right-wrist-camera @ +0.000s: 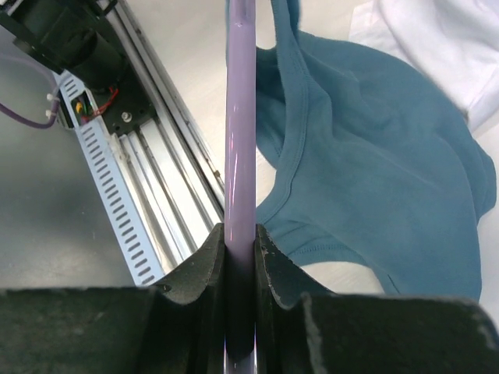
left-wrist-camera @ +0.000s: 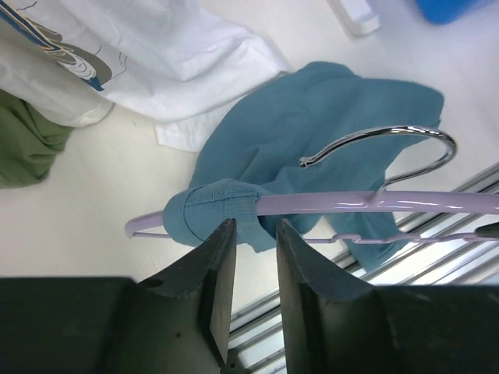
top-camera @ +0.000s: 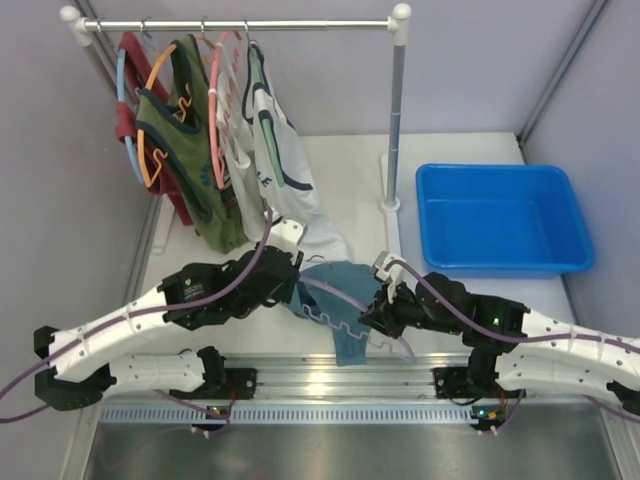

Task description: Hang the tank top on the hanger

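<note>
The teal tank top [top-camera: 335, 295] lies bunched on the tabletop [top-camera: 350, 170] between the two arms. One strap is threaded over the left end of the lavender hanger [left-wrist-camera: 390, 204]. The hanger's metal hook [left-wrist-camera: 405, 136] rests over the fabric.

The left claw [left-wrist-camera: 256, 227] stands just under that strap with its fingers a narrow gap apart, and nothing sits in the gap. The right claw [right-wrist-camera: 240, 234] is clamped on the hanger's bar, which runs straight out between its fingers.

The hem of a white top [left-wrist-camera: 179, 47] trails onto the tabletop and touches the far-left edge of the tank top. An olive green top [left-wrist-camera: 23, 132] hangs just left of it. Both crowd the left arm's far side.

To the right rear stands the rack post [top-camera: 397, 120], with its foot near the tank top. The blue bin [top-camera: 500, 215] sits beyond it, well apart from the garment.

On the near side, the tank top's lower corner drapes over the aluminium rail [top-camera: 330, 378] at the tabletop's edge. A perforated strip [right-wrist-camera: 109, 195] runs alongside the rail.

Bare tabletop shows behind the tank top, between the hanging clothes and the post. The grey walls close in at left and right.

Four garments hang on the rack rod [top-camera: 240, 25]: one red top [top-camera: 128, 60], the olive one and two white ones. There is also one bin, one tank top and one lavender hanger.
</note>
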`<state>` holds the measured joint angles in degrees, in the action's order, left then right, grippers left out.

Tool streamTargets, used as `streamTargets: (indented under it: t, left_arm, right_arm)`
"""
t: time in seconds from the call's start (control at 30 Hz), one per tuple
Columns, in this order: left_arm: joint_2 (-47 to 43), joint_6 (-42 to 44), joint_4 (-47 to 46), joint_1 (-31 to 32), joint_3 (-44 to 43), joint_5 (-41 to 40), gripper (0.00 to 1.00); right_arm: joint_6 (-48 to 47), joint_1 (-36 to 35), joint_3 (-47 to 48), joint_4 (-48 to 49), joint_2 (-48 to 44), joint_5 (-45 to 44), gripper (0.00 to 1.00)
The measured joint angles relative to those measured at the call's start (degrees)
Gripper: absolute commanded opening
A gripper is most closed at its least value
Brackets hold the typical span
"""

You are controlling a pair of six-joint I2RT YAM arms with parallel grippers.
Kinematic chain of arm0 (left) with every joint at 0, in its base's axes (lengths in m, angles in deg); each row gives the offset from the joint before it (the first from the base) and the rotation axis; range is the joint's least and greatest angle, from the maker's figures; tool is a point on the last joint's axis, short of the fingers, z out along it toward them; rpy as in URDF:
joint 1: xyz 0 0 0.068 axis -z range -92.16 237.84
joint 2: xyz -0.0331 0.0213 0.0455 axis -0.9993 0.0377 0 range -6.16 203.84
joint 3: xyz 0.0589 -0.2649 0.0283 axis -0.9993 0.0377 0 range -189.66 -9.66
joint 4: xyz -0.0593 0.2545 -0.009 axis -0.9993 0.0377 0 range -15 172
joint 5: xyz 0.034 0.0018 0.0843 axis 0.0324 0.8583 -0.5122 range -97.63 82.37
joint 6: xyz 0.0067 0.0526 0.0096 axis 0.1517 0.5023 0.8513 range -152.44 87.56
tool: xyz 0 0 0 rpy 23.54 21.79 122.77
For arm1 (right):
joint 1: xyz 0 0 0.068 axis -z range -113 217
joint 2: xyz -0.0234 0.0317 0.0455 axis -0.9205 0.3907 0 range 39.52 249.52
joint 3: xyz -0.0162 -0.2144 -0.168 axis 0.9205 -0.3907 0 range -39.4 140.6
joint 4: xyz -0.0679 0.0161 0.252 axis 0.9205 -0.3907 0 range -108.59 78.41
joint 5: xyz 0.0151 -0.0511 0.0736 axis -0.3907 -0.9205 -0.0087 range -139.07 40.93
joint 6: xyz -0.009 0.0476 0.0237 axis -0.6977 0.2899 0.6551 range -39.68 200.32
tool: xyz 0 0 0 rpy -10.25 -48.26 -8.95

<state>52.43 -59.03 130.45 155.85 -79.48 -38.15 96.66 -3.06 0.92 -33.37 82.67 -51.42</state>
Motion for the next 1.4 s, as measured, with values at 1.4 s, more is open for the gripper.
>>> streamTargets:
  t: [1.4]
  left_arm:
    - [-5.81, 7.30, -46.47, 1.36, 23.32, 4.98, 0.36]
  right_arm:
    - [1.55, -0.07, -0.59, 2.51, 0.22, -2.58, 0.00]
